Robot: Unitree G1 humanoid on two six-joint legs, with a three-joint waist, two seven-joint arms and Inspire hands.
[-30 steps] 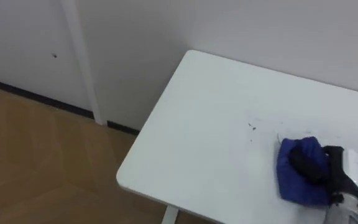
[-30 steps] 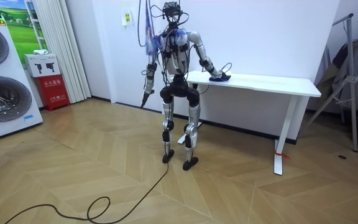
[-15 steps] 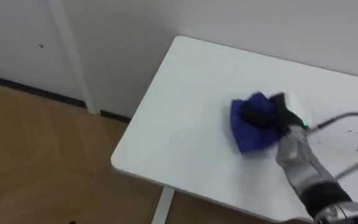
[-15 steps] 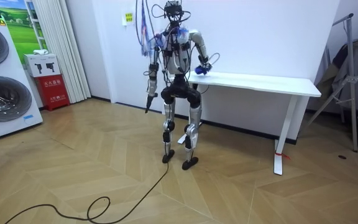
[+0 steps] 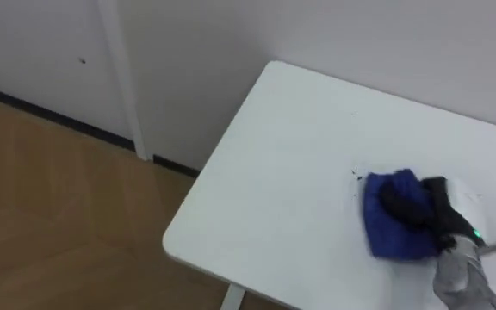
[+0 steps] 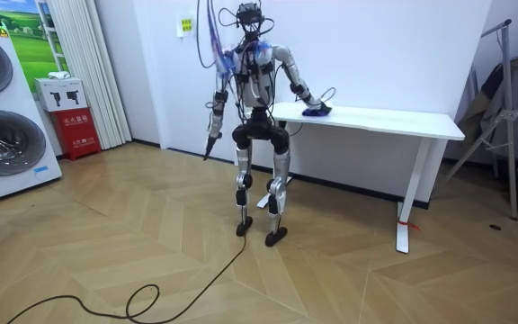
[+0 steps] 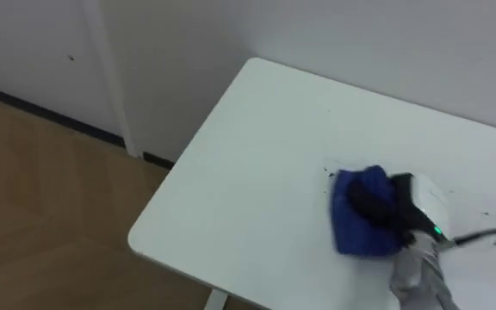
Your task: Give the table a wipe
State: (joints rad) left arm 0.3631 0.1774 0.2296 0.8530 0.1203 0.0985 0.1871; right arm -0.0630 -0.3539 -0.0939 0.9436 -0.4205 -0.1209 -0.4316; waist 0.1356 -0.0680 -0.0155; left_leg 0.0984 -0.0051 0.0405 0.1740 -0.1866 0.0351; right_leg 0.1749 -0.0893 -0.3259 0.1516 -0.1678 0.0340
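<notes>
Indoors, white table (image 5: 291, 155), perhaps smudged, wooden floor (image 5: 50, 207)

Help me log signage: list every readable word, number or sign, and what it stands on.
Nothing can be read.
Red box: white print, too small to read.
Yellow sign: too small to read.
Table and cloth: no print visible.

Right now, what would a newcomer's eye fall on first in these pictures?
The blue cloth, vivid on the white table near its left end, gripped by the right hand. In the room view, the robot stands at that end, its left hand hanging by its side.
</notes>
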